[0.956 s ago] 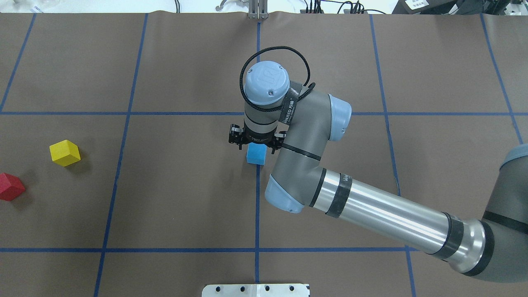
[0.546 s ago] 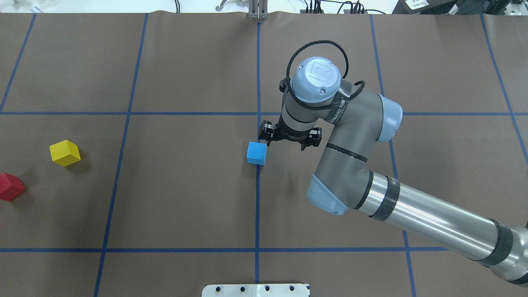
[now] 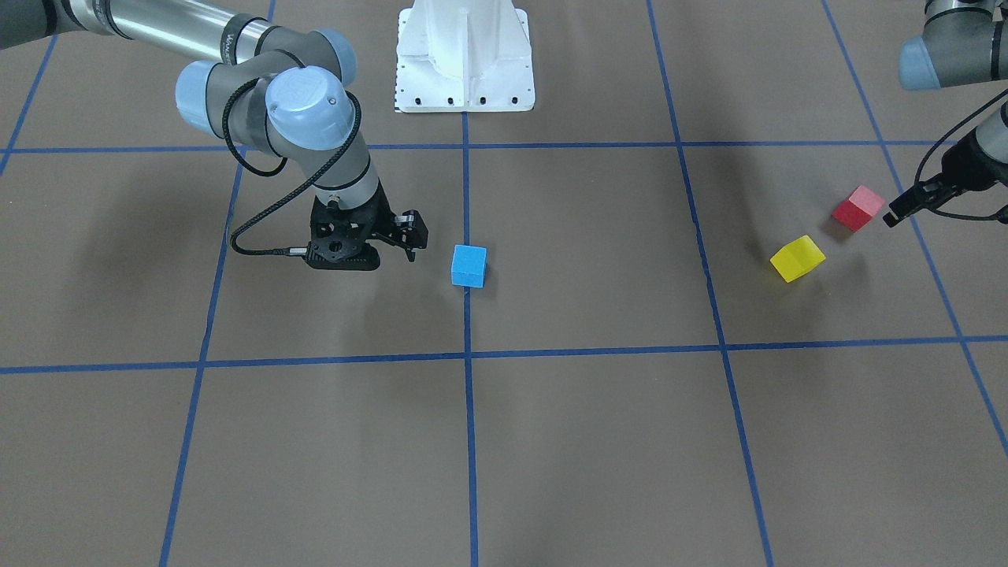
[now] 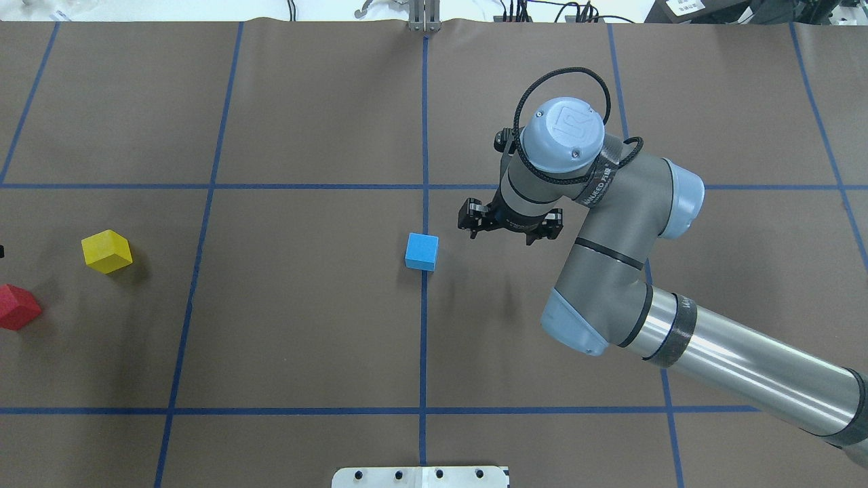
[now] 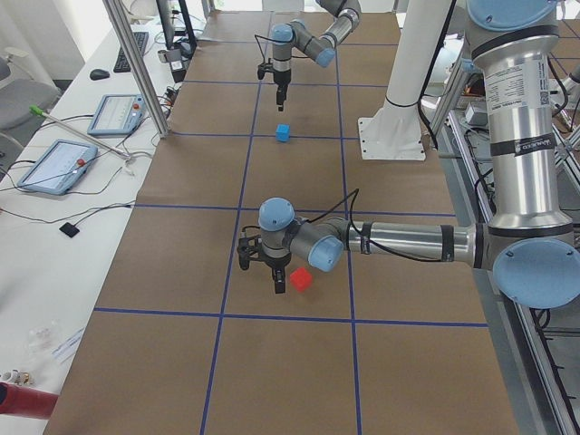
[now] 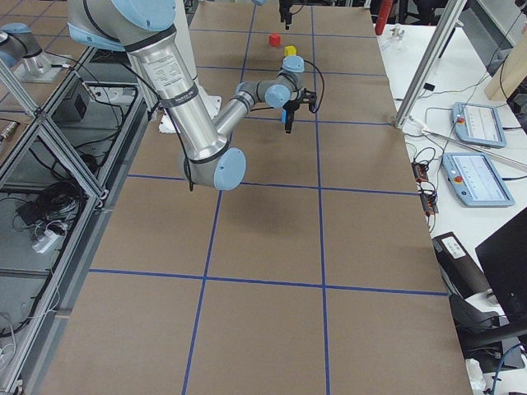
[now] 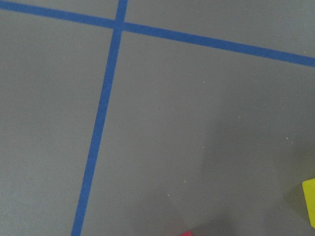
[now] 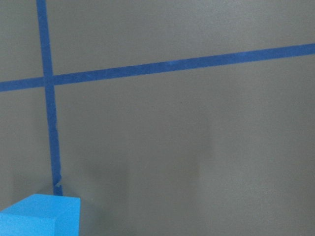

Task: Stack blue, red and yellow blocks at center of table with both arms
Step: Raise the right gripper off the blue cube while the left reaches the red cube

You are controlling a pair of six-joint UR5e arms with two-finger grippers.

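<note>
The blue block sits alone on the table's center line, also in the front view and at the bottom left of the right wrist view. My right gripper is open and empty, hovering to the right of the block and clear of it. The yellow block and the red block lie at the far left. In the front view my left gripper hangs just beside the red block; its fingers look spread and hold nothing. The left wrist view shows the yellow block's edge and a sliver of the red block.
The robot's white base plate sits at the near edge of the table. Blue tape lines divide the brown table cover into squares. Tablets and cables lie beyond the table's far side.
My right gripper was over the blue block and has lifted and moved right, away from it. The block stays on the center line. The yellow and red blocks have not moved.
</note>
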